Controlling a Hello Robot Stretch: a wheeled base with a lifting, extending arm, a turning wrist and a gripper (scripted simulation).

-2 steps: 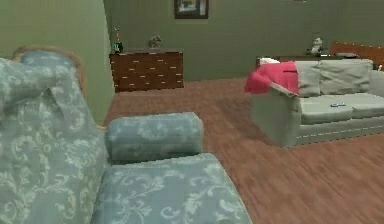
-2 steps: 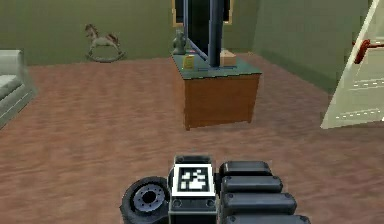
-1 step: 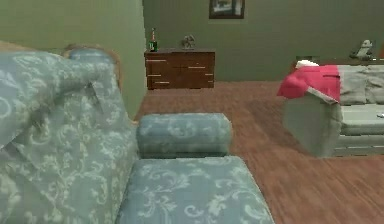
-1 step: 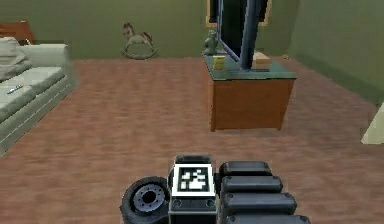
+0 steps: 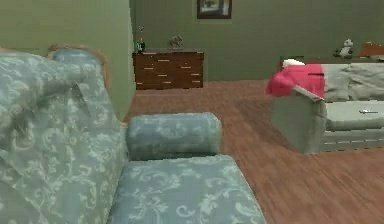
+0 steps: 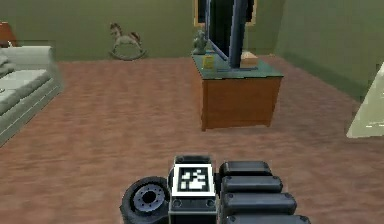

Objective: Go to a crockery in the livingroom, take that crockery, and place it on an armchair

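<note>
Nearest is the armchair (image 5: 170, 185), right at the base, so this reads as lining up the drop: turn the arm side to the seat, lift above the armrest (image 5: 173, 135), extend, and set down mid-cushion rather than on the edge. The arm (image 6: 245, 195) sits short and low, marker (image 6: 192, 181) facing up, claw (image 6: 148, 200) a dark lump beside it; I cannot tell its finger state or whether it holds anything. The crockery cannot be picked out: just small blobs (image 5: 176, 42) on the far dresser (image 5: 168, 68) and on the TV stand (image 6: 238, 95).
</note>
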